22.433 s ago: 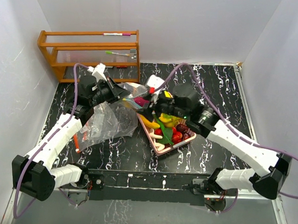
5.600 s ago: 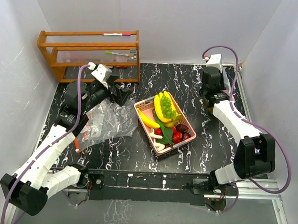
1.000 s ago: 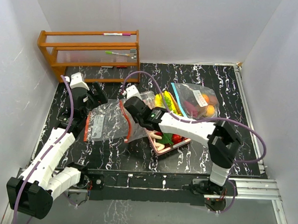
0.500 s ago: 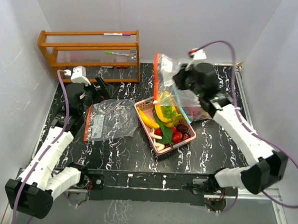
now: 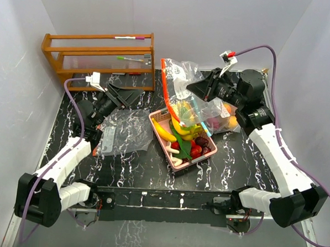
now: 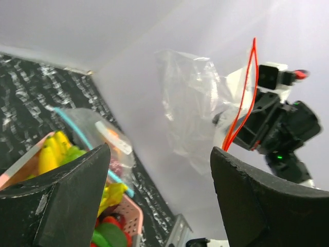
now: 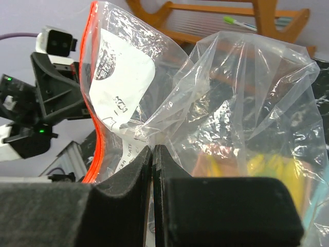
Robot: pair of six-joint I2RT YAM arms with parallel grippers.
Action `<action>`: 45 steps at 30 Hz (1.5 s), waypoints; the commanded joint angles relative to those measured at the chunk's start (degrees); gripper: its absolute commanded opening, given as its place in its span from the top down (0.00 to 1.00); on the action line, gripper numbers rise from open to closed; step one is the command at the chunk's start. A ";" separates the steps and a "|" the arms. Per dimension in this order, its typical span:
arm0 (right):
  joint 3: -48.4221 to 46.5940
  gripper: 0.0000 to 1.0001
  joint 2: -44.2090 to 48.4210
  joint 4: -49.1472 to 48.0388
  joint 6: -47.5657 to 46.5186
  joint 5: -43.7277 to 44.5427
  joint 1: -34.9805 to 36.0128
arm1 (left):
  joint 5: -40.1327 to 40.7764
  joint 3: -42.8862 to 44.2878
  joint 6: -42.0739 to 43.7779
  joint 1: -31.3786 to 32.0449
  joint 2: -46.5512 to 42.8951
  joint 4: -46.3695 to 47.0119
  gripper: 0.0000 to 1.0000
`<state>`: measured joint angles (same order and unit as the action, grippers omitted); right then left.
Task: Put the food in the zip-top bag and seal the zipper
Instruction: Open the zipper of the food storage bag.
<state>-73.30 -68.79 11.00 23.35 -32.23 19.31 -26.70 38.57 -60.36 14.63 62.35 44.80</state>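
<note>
My right gripper [image 5: 190, 90] is shut on the film of an empty clear zip-top bag [image 5: 180, 74] with an orange-red zipper, and holds it hanging above the pink tray [image 5: 154, 116]. In the right wrist view the fingers [image 7: 169, 170] pinch crumpled plastic [image 7: 216, 92] beside the zipper [image 7: 91, 103]. The food [image 5: 181, 124], a yellow banana bunch, red berries and green pieces, lies in the tray. My left gripper [image 5: 133, 96] is open and empty, left of the tray, facing the hanging bag [image 6: 198, 110].
A second clear bag [image 5: 125, 133] lies flat on the table under the left arm. A filled bag [image 5: 224, 111] with a blue zipper and orange fruit rests right of the tray. A wooden rack [image 5: 99, 59] stands at the back left.
The right gripper has carried the bag up a little to hang over the tray. The left gripper has risen off the flat bag, turned toward the hanging bag and opened wide.
</note>
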 commanded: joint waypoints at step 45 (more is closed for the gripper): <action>6.24 0.92 -0.05 -25.84 21.40 -20.94 -0.85 | -4.00 10.49 -4.83 10.69 10.30 34.17 0.51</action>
<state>-66.94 -70.00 -11.14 44.36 -52.66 18.63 -30.96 46.13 -65.82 24.86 72.93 77.47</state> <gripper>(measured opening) 0.078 0.494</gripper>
